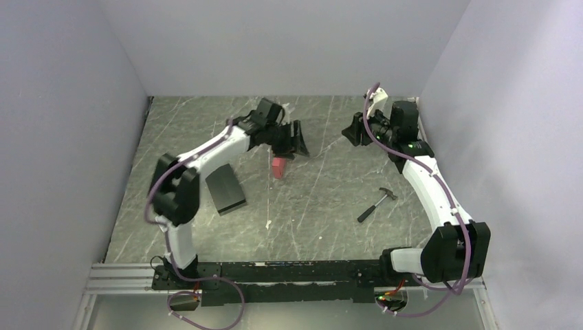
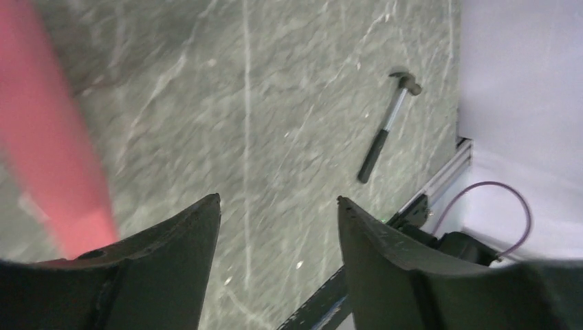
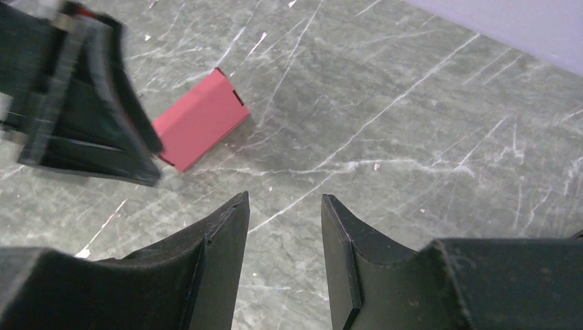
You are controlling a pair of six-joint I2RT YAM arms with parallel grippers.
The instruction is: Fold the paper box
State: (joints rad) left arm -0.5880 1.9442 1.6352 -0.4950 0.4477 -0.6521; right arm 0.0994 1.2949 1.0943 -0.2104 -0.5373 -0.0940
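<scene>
Two grippers show in the top view: the paper box (image 1: pixel 278 168) lies mid-frame, just below the left gripper (image 1: pixel 297 141); the right gripper (image 1: pixel 353 130) sits farther off, to its right. Left wrist view: jaws apart, empty, box blurred at left edge. Right wrist view: jaws apart, empty; box upper left, long axis slanting lower left to upper right.

- paper box (image 2: pixel 45 130), left wrist view: badly blurred; cut off by top & left edges; lower end hidden behind a finger; flaps/seams can't be made out.
- paper box, right wrist view: left end covered by left gripper (image 3: pixel 148 163), which is itself smeared & cropped at the left edge.
- paper box, top view: too small for folds to be told.
- white speck (image 1: pixel 268 224): too small to be identified.
- right gripper (image 1: pixel 354 132), top view: jaw gap not resolved, dark on dark.
- hammer (image 1: pixel 377 204): head detail too small to be read.
</scene>
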